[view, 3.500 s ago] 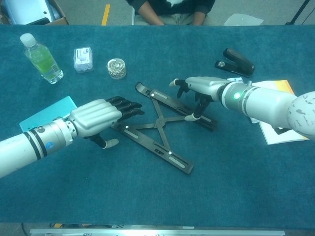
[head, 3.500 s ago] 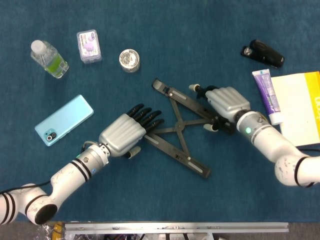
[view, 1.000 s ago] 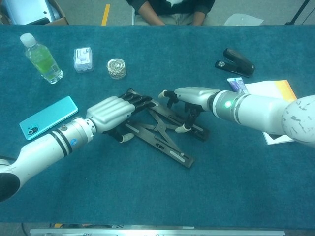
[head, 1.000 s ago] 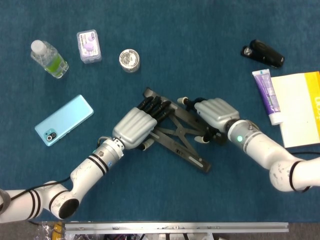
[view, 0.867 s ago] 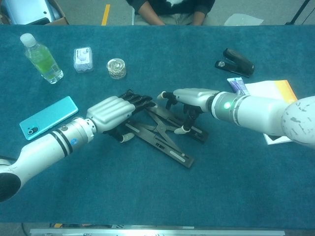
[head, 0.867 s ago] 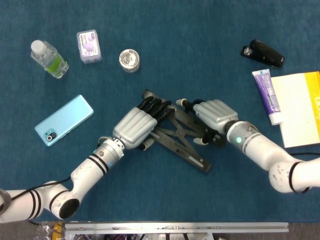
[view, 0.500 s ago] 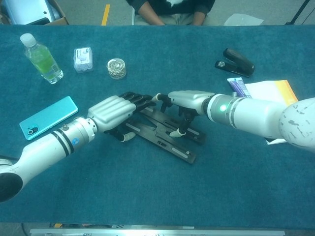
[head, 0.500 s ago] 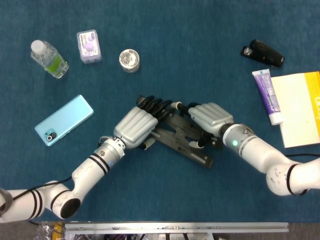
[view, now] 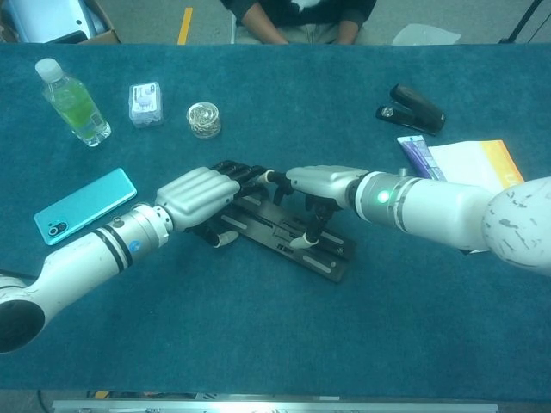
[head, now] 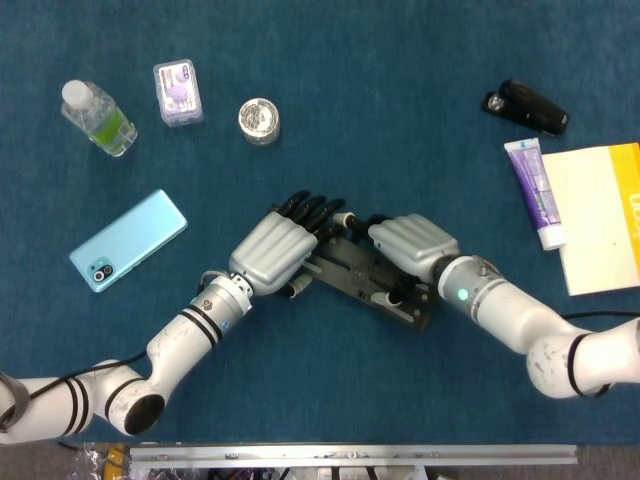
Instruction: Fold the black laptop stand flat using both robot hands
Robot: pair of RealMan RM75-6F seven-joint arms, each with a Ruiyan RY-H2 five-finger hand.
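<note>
laptop stand (head: 352,268) now narrower, seemingly flat, left hand (head: 270,252) and right hand (head: 412,246) closer together

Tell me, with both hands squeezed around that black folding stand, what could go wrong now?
The left hand and right hand press the laptop stand from opposite sides with their fingertips almost meeting, so fingers might get caught between the closing bars. Also, the stand lies loose on the blue cloth; uneven pressure could make it slide or twist instead of closing fully.
</note>
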